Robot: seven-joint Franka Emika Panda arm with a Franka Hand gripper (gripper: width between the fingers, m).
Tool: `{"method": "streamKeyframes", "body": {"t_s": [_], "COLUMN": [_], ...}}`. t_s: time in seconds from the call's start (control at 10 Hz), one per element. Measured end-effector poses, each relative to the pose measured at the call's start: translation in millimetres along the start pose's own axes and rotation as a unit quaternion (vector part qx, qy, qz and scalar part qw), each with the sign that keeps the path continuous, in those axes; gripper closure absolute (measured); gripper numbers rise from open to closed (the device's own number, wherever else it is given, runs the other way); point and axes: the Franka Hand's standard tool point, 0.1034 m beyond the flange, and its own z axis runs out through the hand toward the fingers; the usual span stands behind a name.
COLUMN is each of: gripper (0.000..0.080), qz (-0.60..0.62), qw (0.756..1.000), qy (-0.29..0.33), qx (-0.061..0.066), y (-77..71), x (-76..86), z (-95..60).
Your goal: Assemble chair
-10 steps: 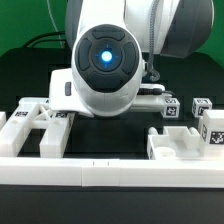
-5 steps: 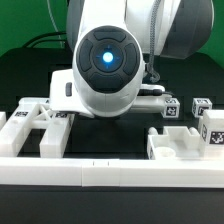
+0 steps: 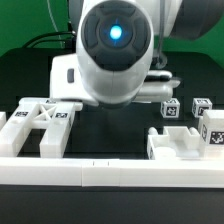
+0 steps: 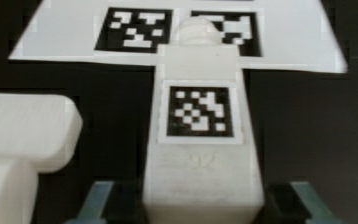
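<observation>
Around the white post (image 4: pixel 201 120), the jaws sit clamped.

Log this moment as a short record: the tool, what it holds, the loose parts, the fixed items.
tool: tool shut on the square post, one finger on each side
post position: above the black table, far end overlapping the marker board in the wrist view
loose parts: X-braced panel at the exterior view's left; tagged pieces at its right
fixed: border rail along the front
exterior view: arm hides the held post
</observation>
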Motion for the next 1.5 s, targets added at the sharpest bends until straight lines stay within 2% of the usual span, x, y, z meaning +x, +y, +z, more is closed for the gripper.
{"method": "streamKeyframes", "body": {"t_s": [0.1,0.3,0.6,0.7,0.9,1.2,1.3,1.4,1.5], "gripper": [0.0517,0.0515,0.0515,0.0515,0.0515,0.0515,0.0515,0.0515,0.0515], "qz": [0.005,-0.015,-0.014,-0.014,-0.02,-0.023,-0.021,-0.02,-0.019], "qw": [1.0,1.0,0.999,0.996,0.989,0.968,0.954,0.949,0.932], "qy": [0.006,0.019,0.042,0.093,0.145,0.251,0.299,0.315,0.361], "qx": [0.005,0.002,0.001,-0.002,-0.002,-0.006,-0.008,-0.008,-0.012], "y": [-5.4,-14.2,-12.6,-12.0,-10.5,-17.3,-14.5,-13.0,-11.5], "x": [-2.4,-9.9,-1.3,8.2,4.1,3.1,8.1,6.7,13.3], "z": [-12.8,-42.8,-43.6,-52.2,-60.7,-101.4,-100.1,-96.0,-105.2]}}
